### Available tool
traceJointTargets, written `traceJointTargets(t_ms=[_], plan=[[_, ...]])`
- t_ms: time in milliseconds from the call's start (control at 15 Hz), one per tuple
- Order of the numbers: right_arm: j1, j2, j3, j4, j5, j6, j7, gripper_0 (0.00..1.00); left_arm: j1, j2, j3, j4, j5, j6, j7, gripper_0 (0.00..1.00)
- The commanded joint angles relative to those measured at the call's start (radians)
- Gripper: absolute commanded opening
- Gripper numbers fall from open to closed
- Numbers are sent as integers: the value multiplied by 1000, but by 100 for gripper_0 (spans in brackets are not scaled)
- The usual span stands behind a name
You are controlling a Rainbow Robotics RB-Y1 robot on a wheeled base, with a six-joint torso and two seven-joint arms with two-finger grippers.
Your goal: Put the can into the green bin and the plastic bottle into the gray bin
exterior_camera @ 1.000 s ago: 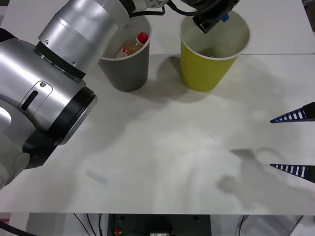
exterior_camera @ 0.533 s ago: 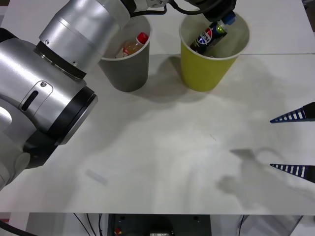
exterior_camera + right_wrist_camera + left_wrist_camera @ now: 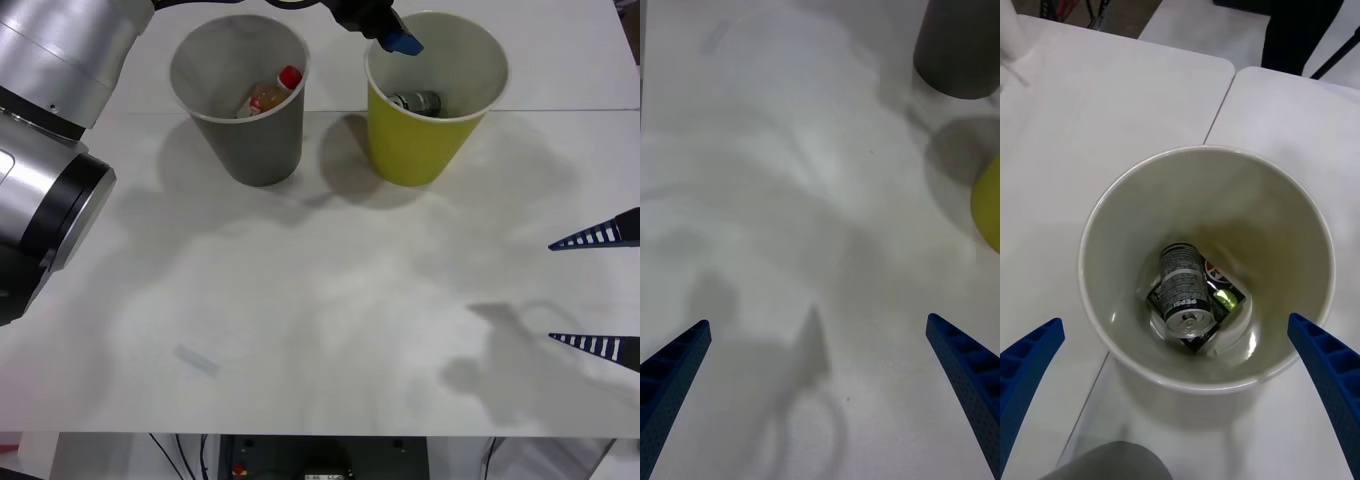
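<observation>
Can inside green bin

- Looks like a robotics lab or test room.
- Plain white bench, made of separate tops pushed together, seams visible.
- Cables hang below the bench's near edge.
- Dark floor and stand legs beyond the far edge.

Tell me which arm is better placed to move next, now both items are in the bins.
Left, probably. The left gripper hangs open over the green bin with the can lying inside, so it only needs lifting away. The right gripper waits open, far aside.
</observation>
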Motion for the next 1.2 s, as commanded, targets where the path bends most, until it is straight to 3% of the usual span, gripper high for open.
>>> traceJointTargets(t_ms=[67, 400, 667, 867, 1067, 1200], plan=[[0, 0, 0, 0, 0, 0, 0, 100, 12, 92, 9, -25, 111, -93, -92, 100], [0, 0, 0, 0, 0, 0, 0, 100, 113, 249, 125, -91, 264, -256, -261, 100], [0, 0, 0, 0, 0, 0, 0, 100, 349, 318, 309, -384, 273, -276, -264, 100], [0, 0, 0, 0, 0, 0, 0, 100, 564, 358, 392, -629, 270, -276, -273, 100], [0, 0, 0, 0, 0, 0, 0, 100, 736, 408, 429, -793, 283, -276, -308, 100], [0, 0, 0, 0, 0, 0, 0, 100, 835, 422, 493, -833, 304, -276, -402, 100]])
